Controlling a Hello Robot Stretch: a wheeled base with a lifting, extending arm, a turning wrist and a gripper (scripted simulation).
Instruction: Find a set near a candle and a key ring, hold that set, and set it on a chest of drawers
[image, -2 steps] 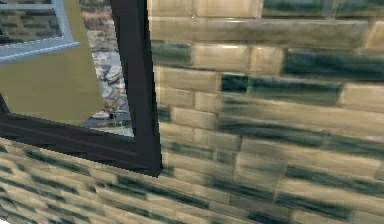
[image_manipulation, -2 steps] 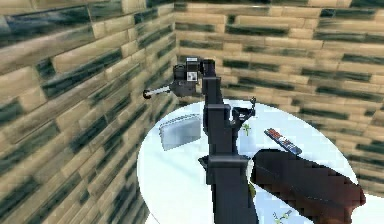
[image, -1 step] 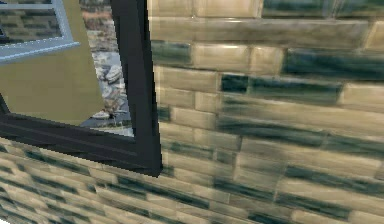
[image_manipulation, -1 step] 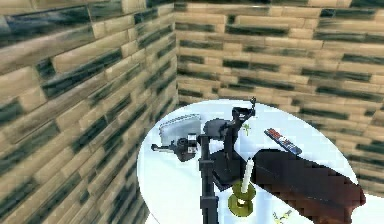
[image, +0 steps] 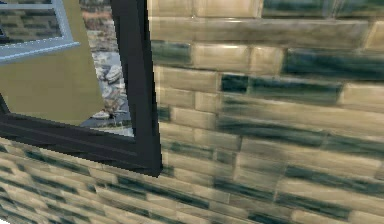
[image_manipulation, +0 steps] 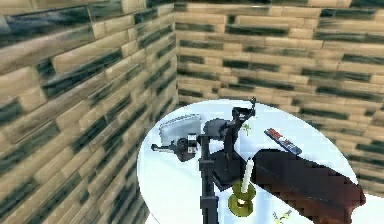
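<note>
Seemingly the search is done: the fingers (image_manipulation: 172, 148) are out at the round white table (image_manipulation: 170, 190), and a grey boxy thing (image_manipulation: 180, 127), likely the set, lies just beyond them. A candle (image_manipulation: 245, 172) stands near, off to their right. Whether the fingers are spread or pressed together, or hold anything, I cannot tell. Lifting the set and carrying it to a chest of drawers are left to do.

I face a black-framed window (image: 133, 70) in a brick wall (image: 280, 110). On the round white table (image_manipulation: 165, 188), a remote (image_manipulation: 282, 141) lies toward the far-right edge, near a dark box (image_manipulation: 310, 185).
</note>
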